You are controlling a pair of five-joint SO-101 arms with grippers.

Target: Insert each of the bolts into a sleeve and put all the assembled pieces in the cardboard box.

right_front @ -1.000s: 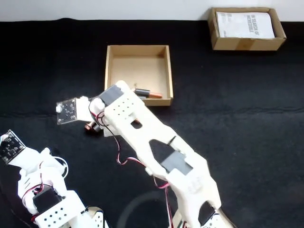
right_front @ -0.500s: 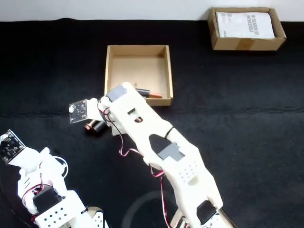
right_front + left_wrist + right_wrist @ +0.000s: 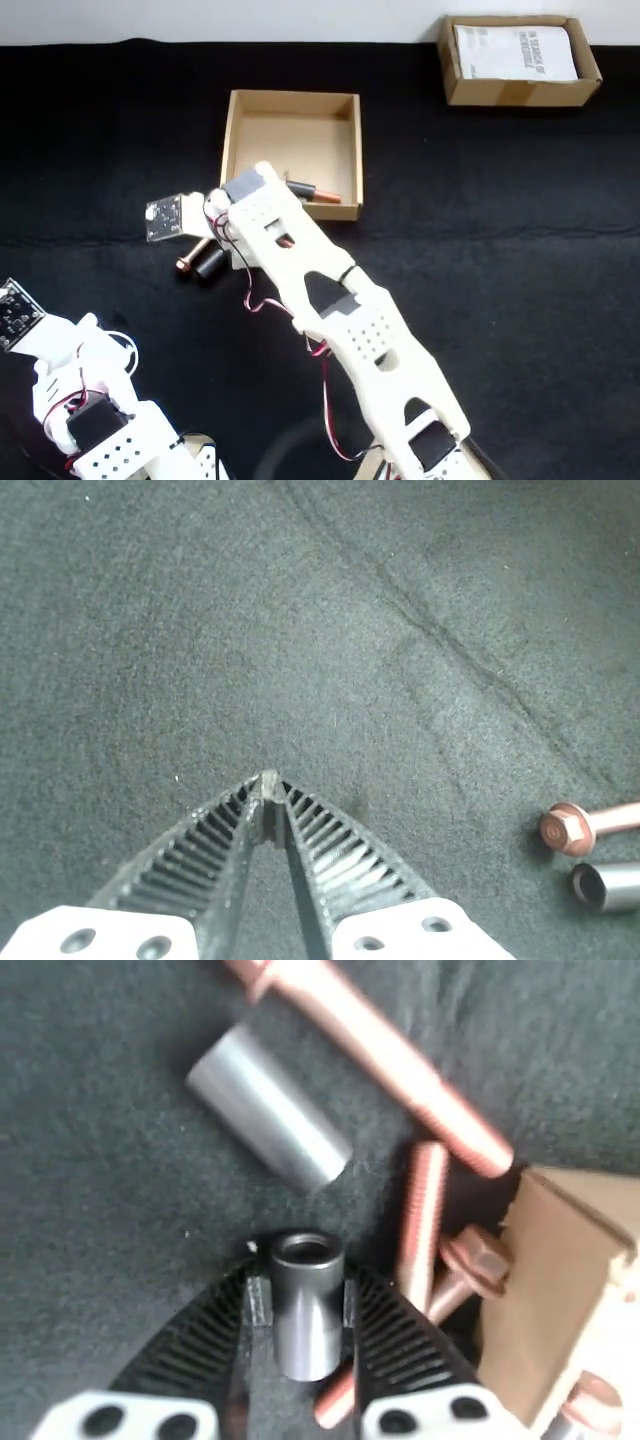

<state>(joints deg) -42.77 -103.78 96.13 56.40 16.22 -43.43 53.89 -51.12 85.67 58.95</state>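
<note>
The right gripper (image 3: 300, 1285) pinches a dark sleeve (image 3: 303, 1330) just outside a corner of the box (image 3: 228, 150). A grey sleeve (image 3: 268, 1120) and a bolt (image 3: 380, 1055) lie loose on the mat (image 3: 200, 630) beside it. One assembled piece (image 3: 300, 191) lies in the box. The left gripper (image 3: 268, 792) hangs closed and empty.

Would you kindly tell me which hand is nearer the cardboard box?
Right. The right hand, holding a sleeve, is beside the cardboard box; the left hand is well away.
</note>
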